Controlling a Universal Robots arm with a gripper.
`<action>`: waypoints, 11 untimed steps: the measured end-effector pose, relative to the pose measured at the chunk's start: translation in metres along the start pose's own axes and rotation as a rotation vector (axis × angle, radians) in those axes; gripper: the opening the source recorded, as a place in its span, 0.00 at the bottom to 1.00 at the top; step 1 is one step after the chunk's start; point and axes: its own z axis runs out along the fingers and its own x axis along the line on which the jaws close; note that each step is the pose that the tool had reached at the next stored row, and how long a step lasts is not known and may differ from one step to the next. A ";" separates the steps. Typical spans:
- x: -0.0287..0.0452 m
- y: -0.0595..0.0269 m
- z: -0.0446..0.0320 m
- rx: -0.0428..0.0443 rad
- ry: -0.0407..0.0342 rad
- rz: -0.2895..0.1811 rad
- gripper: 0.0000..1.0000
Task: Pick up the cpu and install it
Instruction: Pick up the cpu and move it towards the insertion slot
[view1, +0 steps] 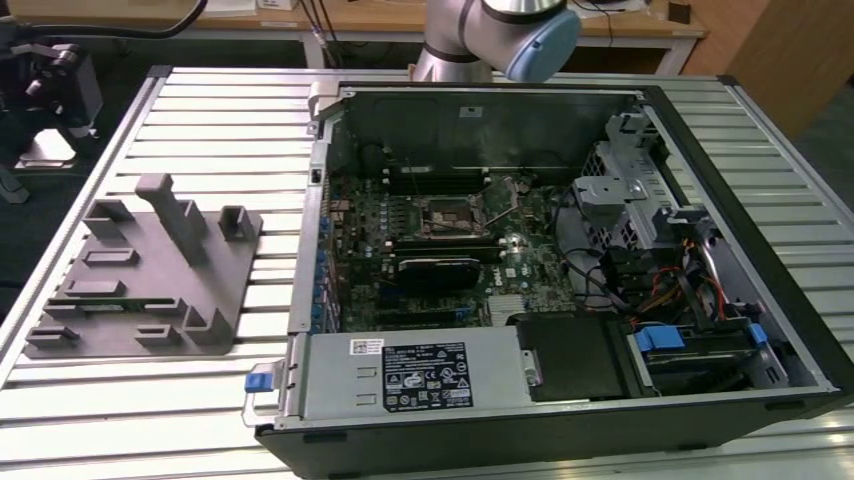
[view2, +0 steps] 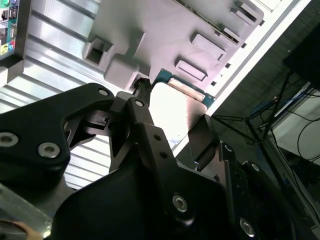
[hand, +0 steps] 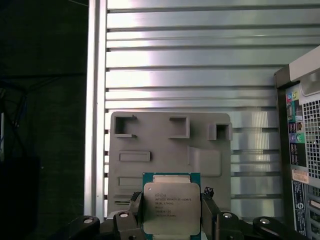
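In the exterior view, a grey moulded fixture with blocky posts lies on the ribbed metal tabletop beside the open computer case, which has a square black-framed socket inside. In the first wrist view, the pincer pinches the cpu, a flat silvery square with a green rim, above the fixture. In the second wrist view, glossy black fingers clamp the chip's opposite edges, and its face glares white.

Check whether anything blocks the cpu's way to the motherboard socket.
The gripper holds the cpu over the grey fixture. The computer case is open on top, and nothing visible lies on the socket. Only the case's side wall stands between fixture and socket.
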 end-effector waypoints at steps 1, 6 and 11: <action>-0.0022 0.0001 0.0000 0.0000 0.0000 0.000 0.55; -0.0134 0.0004 -0.0004 0.0000 0.0000 0.000 0.55; -0.0255 0.0008 -0.0007 0.0000 0.0000 0.000 0.55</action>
